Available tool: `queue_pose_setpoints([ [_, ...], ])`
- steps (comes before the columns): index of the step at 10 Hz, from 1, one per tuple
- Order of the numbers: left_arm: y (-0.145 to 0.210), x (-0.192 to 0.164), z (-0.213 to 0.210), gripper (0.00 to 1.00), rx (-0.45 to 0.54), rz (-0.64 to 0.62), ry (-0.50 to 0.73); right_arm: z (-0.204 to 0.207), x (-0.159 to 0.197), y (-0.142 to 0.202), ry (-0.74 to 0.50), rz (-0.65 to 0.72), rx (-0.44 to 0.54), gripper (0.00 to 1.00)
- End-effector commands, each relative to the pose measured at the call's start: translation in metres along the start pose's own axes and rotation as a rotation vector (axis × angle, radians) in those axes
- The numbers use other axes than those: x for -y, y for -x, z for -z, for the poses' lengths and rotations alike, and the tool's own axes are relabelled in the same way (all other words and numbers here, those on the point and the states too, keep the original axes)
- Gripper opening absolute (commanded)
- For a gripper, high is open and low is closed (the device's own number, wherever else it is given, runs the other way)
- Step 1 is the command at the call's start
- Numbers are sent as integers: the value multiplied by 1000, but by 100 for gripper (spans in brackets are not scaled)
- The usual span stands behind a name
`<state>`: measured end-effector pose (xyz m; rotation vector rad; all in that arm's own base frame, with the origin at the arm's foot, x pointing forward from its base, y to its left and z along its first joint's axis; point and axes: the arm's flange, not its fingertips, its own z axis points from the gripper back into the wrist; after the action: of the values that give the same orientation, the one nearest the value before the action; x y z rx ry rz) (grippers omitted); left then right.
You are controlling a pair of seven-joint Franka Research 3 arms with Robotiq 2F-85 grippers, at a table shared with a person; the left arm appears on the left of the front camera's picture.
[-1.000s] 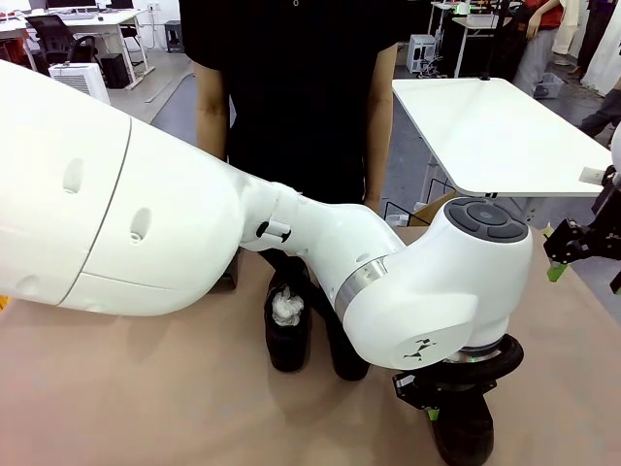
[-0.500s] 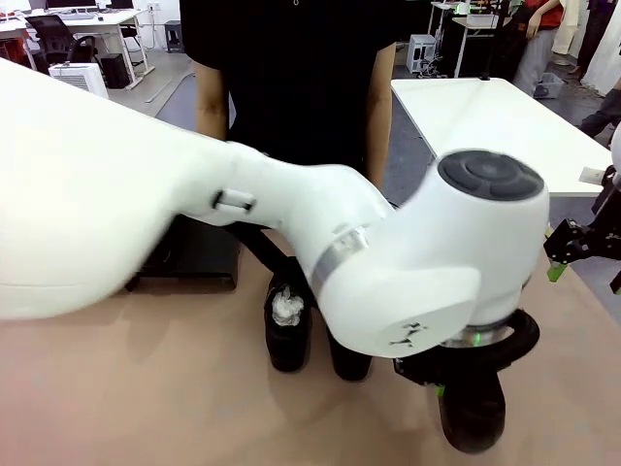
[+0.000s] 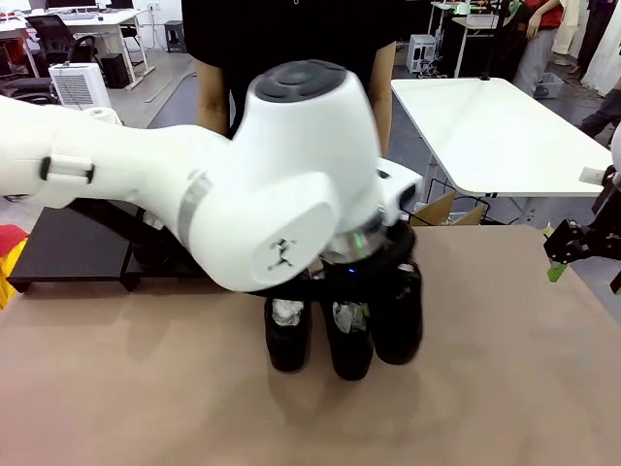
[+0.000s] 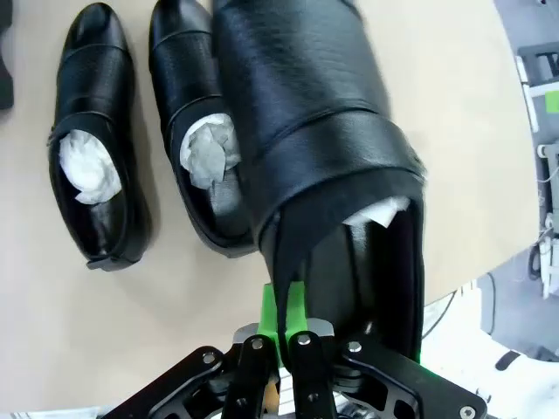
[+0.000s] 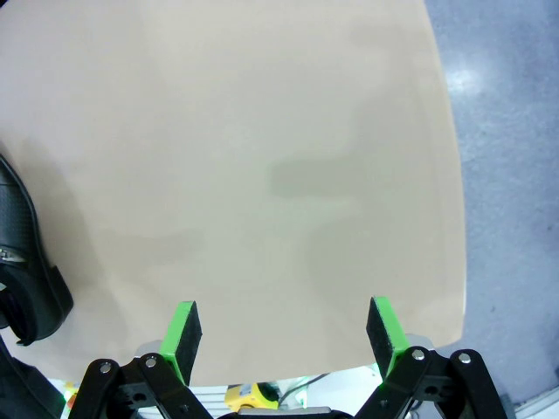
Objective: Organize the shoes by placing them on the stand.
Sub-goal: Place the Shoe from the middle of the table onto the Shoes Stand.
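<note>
One glossy black leather dress shoe [image 4: 323, 131], heel wall clamped tight in the left gripper [image 4: 286, 305], toe pointing away, hangs above the tan table [image 3: 485, 388] middle; low matte black stand [image 3: 68, 248] sits at its far-left corner, left arm nearer.

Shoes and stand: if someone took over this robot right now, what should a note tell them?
Left gripper: shut on one shoe, pinching its heel rim, beside two shoes lying side by side on the table.
Right gripper: open, holding nothing, over bare table.
Stand: on the table's left side.
Done: one shoe picked up.
Left: set it on the stand, then the other two.
</note>
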<state>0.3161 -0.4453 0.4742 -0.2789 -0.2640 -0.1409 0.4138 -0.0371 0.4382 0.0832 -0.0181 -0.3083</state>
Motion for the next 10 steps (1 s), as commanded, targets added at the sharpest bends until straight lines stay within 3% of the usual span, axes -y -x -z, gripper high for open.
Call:
queue_pose_setpoints([
  [1,24,31,2,0,-19,9,-8,0,1,3,5,-18,4,100],
  [2,24,31,2,0,-19,9,-8,0,1,3,5,-18,4,100],
  [3,10,9,3,0,-14,10,-3,0,1,3,5,-18,4,100],
  [5,-27,-24,-26,0,201,-58,-90,0,1,3,5,-18,4,100],
  [6,-43,-38,-36,0,216,-62,-104,0,1,3,5,-18,4,100],
  [7,-60,-52,-42,0,281,-29,-160,0,1,3,5,-18,4,100],
  [10,-107,-95,-37,0,319,88,-283,0,1,3,5,-18,4,100],
])
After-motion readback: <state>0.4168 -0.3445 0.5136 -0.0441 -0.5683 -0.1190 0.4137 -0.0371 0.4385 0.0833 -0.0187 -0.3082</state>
